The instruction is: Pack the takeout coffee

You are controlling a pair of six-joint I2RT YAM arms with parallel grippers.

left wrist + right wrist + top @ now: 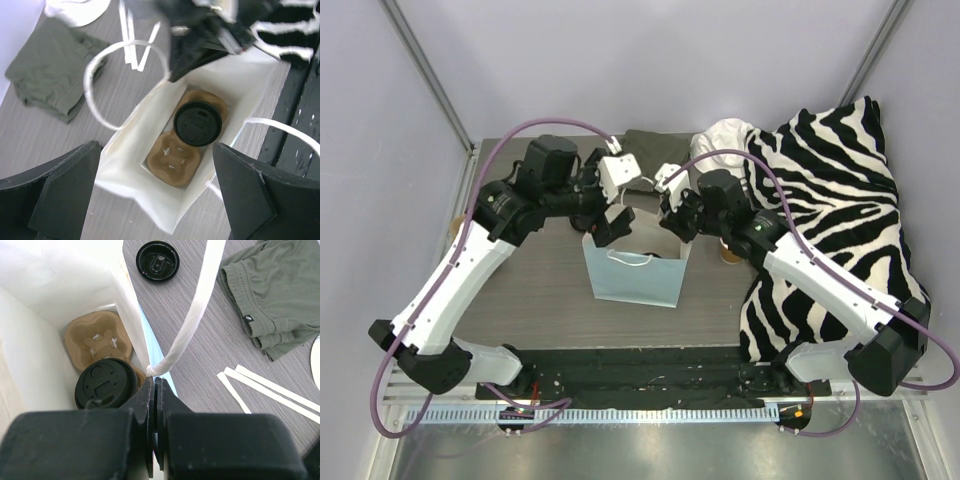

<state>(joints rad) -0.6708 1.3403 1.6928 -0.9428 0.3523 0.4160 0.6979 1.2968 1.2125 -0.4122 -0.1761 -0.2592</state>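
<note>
Coffee was in the bag, with one gripper pinching the rim.

The takeout coffee [197, 123] stood lid-up in one pocket of the brown pulp carrier [172, 159], down at the bottom of the blue paper bag [635, 275]. The right gripper [155, 390] was clamped tight on the bag's top edge, right where the white handle [200, 305] met it. The left gripper [157, 197] hung over the open mouth with its fingers spread wide. Out on the table there was a loose black lid [158, 260], some folded green cloth [275, 290] and a few white paper strips [265, 390], plus a zebra blanket [830, 190] off to the right.
</note>
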